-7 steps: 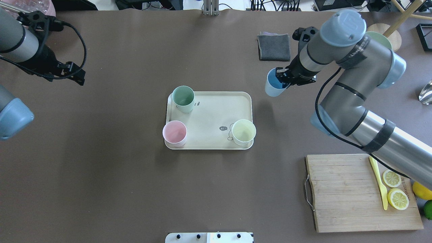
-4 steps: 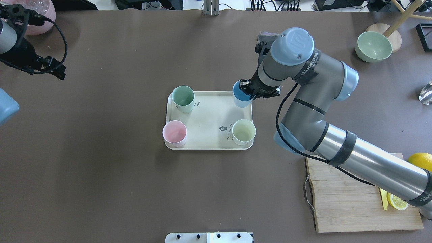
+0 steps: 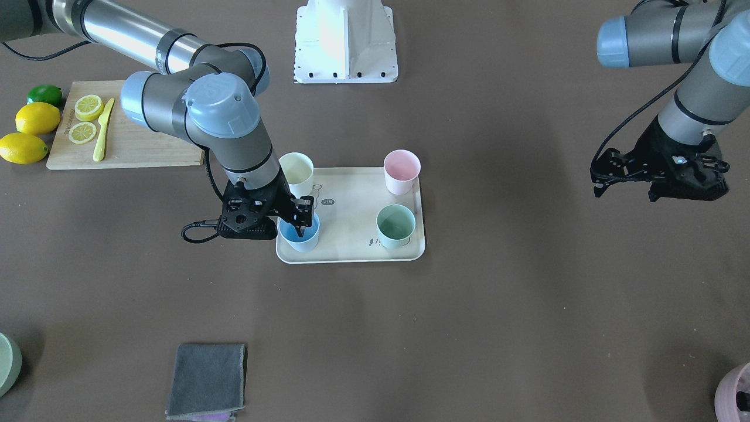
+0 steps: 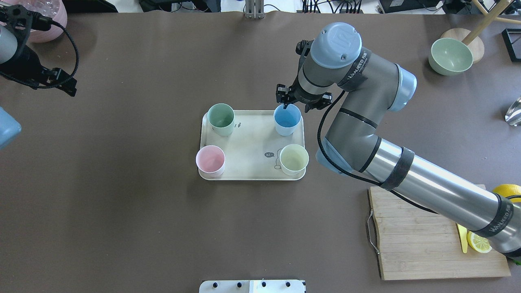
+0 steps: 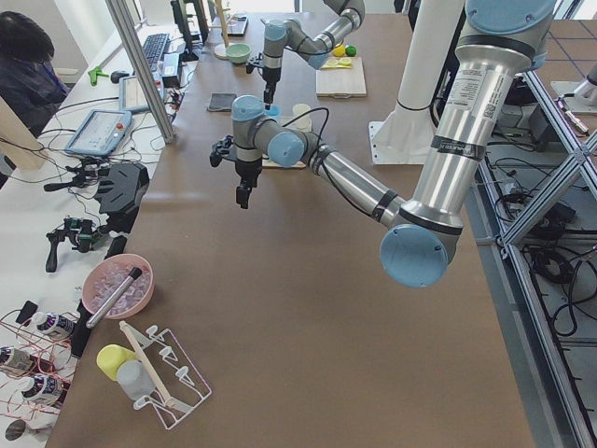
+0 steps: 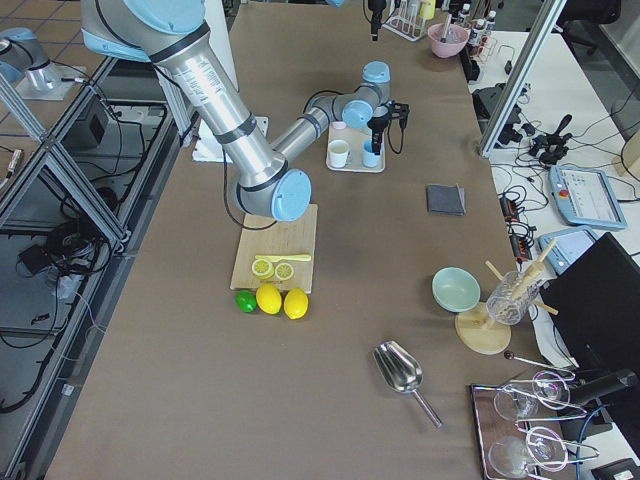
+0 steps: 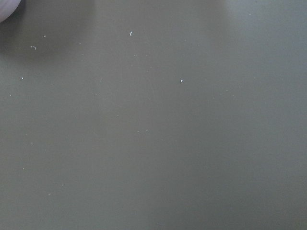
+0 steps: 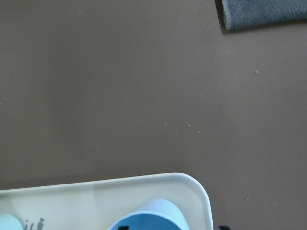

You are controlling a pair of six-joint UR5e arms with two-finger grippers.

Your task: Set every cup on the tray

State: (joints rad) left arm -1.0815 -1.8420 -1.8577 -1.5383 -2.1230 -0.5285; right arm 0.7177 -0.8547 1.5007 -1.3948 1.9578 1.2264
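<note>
The cream tray (image 4: pixel 252 142) lies mid-table, also in the front view (image 3: pixel 351 234). Four cups stand on it: mint green (image 4: pixel 221 119), pale pink (image 4: pixel 210 160), pale yellow (image 4: pixel 294 159) and light blue (image 4: pixel 287 120), one at each corner. My right gripper (image 4: pixel 287 106) hangs over the blue cup's far rim (image 3: pixel 299 234), open, one finger inside the cup and one outside; the cup stands on the tray. The right wrist view shows the blue rim (image 8: pixel 148 215) and the tray's corner (image 8: pixel 192 184). My left gripper (image 4: pixel 65 85) hovers open and empty far left (image 3: pixel 656 187).
A grey cloth (image 3: pixel 206 380) lies beyond the tray. A wooden cutting board (image 4: pixel 423 236) with lemon slices and a yellow knife sits front right. A green bowl (image 4: pixel 451 55) is at the back right, a pink vessel (image 4: pixel 44 20) at the back left.
My right arm carried the blue cup leftward onto the tray's far right corner, set it down and opened. My left arm drew back toward the far left.
</note>
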